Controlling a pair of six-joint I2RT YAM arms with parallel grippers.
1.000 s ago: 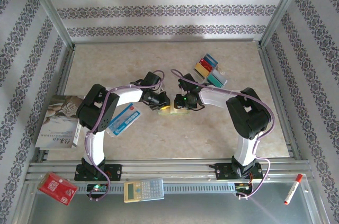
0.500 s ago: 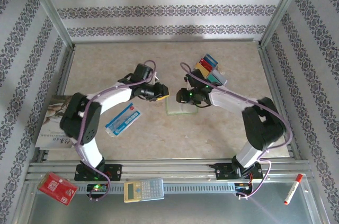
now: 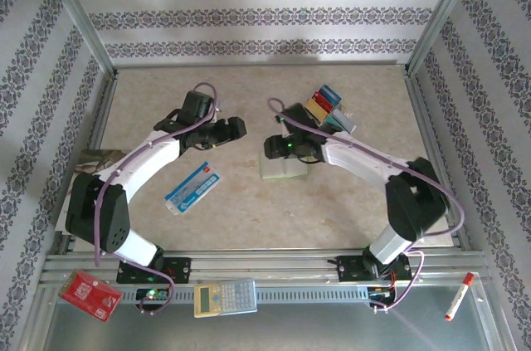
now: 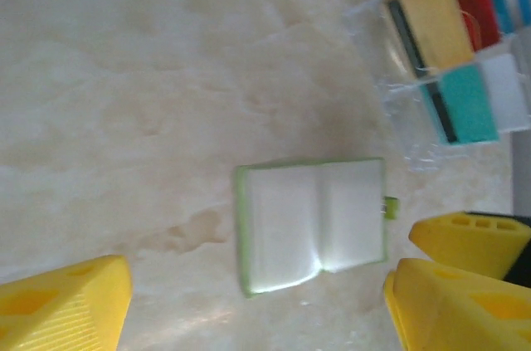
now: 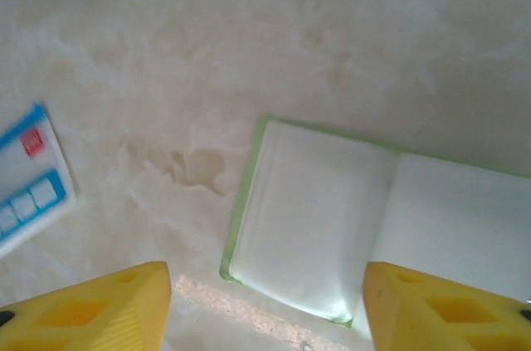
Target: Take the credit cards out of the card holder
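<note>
From the top view a small green-edged notebook is lying open and flat on the table (image 3: 332, 210), about mid-way across, and the credit cards (image 3: 328, 110) sit in the clear card holder further back and to the right, apart from it. The right gripper (image 3: 272, 148) hangs just over the notebook's far edge and the left gripper (image 3: 235, 129) is off to the left and a bit further back; a blue-and-white packet (image 3: 192, 187) lies left and nearer. In the left wrist view the fingers are spread wide with nothing between them, and the notebook (image 4: 311, 222) shows two blank pages, though the glare washes them out. The cards (image 4: 448, 31) (yellow, red, blue, teal) are up in the far corner. Right wrist view is the same story: jaws wide apart, empty, notebook (image 5: 373, 235) right under them, packet (image 5: 25, 177) at the left edge. So my read is the cards are still in the holder's pockets and the job now is taking them out. I'd pin the holder with one gripper and slide each card out flat with the other.
</note>
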